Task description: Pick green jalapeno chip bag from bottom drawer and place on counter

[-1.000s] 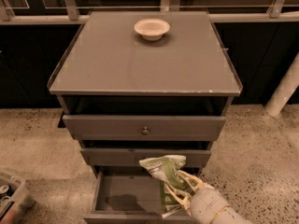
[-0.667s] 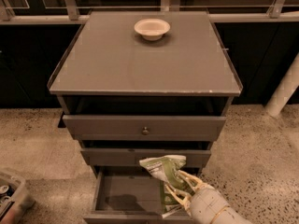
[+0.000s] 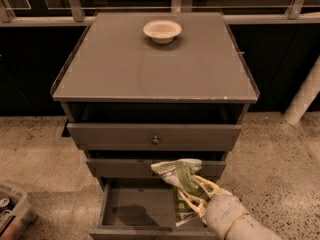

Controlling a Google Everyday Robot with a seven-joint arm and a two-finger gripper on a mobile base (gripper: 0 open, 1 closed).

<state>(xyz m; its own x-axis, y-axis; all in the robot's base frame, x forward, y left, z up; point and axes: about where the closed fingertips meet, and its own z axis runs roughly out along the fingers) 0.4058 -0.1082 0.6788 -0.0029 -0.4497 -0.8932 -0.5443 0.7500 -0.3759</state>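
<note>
nearest, the pale two-finger tool (image 3: 192,200) sits at the end of its rounded white arm (image 3: 235,223), just above the right half of the open, deep grey bottom drawer (image 3: 131,207) — its fingers clamped on the wrinkly foil green jalapeno chip bag (image 3: 175,173). against a second ago tool and bag have shifted: they hang a little higher, the bag's crumpled white top end level with the front of the middle grey drawer (image 3: 120,168). i judge the grasp is secured and the lift under way, so the pick is nearly done while the carry up to the tabletop is all to come. the foil looks thin and crinkly, likelier to crush than to slip. the bottom drawer is a plain matte box. above the middle one, the shallow grey top drawer (image 3: 110,135) stands a little open, with a small round knob (image 3: 155,140). farther off lies the flat square grey matte tabletop (image 3: 150,69) with thin raised edges — and near its back edge a shallow round white bowl (image 3: 162,30).
</note>
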